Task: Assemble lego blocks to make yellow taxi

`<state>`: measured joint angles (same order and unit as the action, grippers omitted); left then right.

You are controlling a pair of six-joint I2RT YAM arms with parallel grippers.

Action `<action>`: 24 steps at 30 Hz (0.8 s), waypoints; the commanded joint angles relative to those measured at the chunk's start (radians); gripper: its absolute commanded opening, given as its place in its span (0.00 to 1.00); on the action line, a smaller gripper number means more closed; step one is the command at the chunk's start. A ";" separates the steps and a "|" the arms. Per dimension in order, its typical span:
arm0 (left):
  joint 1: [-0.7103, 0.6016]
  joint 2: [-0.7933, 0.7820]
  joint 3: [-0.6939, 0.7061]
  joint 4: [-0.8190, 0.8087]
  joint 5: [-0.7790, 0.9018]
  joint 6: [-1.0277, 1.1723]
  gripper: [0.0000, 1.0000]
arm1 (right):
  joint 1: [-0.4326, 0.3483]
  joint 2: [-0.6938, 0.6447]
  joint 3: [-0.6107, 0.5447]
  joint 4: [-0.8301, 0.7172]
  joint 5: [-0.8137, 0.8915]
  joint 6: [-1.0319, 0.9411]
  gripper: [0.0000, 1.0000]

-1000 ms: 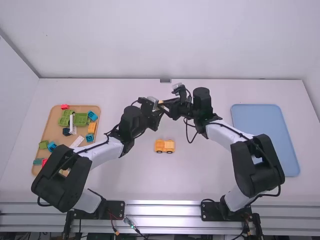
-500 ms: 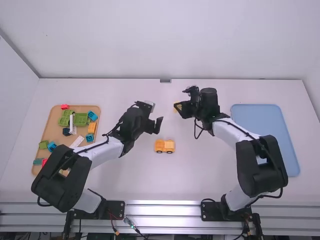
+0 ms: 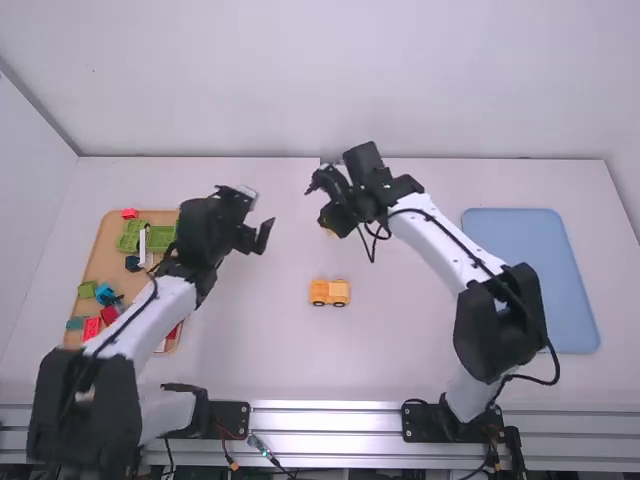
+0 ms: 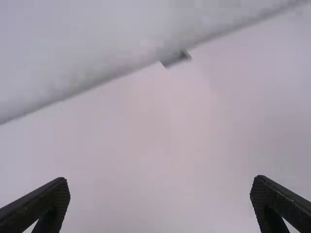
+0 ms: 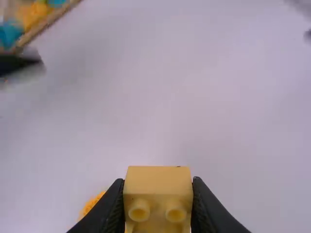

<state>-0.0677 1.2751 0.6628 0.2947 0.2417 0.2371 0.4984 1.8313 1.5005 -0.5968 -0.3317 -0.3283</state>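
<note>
The left hand (image 3: 256, 236) has moved back toward the brown tray (image 3: 106, 250); the right hand (image 3: 334, 224) has shifted leftward. Left hand: fingers spread. Right hand: pinching a yellow block (image 5: 158, 187). Yellow-orange vehicle (image 3: 329, 292): on the tabletop (image 3: 390, 355), between the arms.

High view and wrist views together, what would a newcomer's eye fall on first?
Probably the small orange-yellow block car, near the middle of the white table. Next, the yellow block between the fingers of the right gripper, then the brown tray of colorful blocks at the high view's left and the blue tray at its right.
</note>
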 commanded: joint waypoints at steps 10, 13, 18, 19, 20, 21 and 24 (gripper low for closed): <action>0.229 -0.761 -0.436 0.083 -0.106 -0.152 0.99 | 0.256 0.290 0.231 -0.233 0.118 -0.361 0.00; 0.229 -0.937 -0.467 -0.023 -0.129 -0.170 0.99 | 0.324 0.351 0.252 -0.246 0.201 -0.400 0.00; 0.225 -1.046 -0.469 -0.116 -0.157 -0.170 0.99 | 0.386 0.431 0.284 -0.280 0.264 -0.408 0.00; 0.225 -1.051 -0.470 -0.121 -0.156 -0.170 0.99 | 0.392 0.444 0.287 -0.279 0.271 -0.401 0.00; 0.225 -1.053 -0.470 -0.122 -0.153 -0.170 0.99 | 0.401 0.459 0.292 -0.277 0.283 -0.402 0.00; 0.225 -1.052 -0.470 -0.123 -0.153 -0.170 0.99 | 0.404 0.469 0.296 -0.276 0.287 -0.402 0.00; 0.225 -1.047 -0.470 -0.126 -0.153 -0.170 0.99 | 0.414 0.496 0.320 -0.274 0.304 -0.373 0.00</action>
<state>0.1570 0.2298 0.1955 0.1673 0.0982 0.0734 0.9115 2.3054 1.7737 -0.8707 -0.0631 -0.7181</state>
